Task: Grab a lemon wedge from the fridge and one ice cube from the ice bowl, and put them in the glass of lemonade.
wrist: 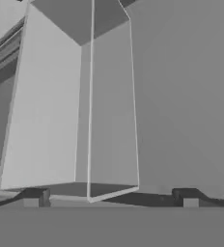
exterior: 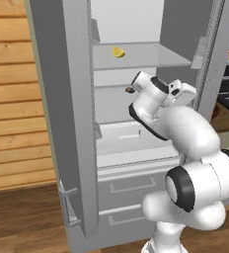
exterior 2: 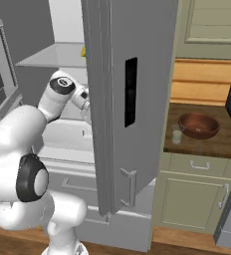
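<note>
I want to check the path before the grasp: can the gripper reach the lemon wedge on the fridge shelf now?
Probably yes. The fridge doors stand open, the lemon wedge lies alone on an upper shelf, and the open, empty gripper is already inside, on a lower level. It has to rise first.

fridge (exterior: 77, 123): 1 | lemon wedge (exterior: 118, 52): 1 | ice bowl (exterior 2: 199, 125): 1 | glass of lemonade (exterior 2: 176, 135): 1

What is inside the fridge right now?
On an upper shelf of the open fridge lies the lemon wedge. A small dark lump sits on the shelf below. The arm covers part of the lower shelves.
</note>
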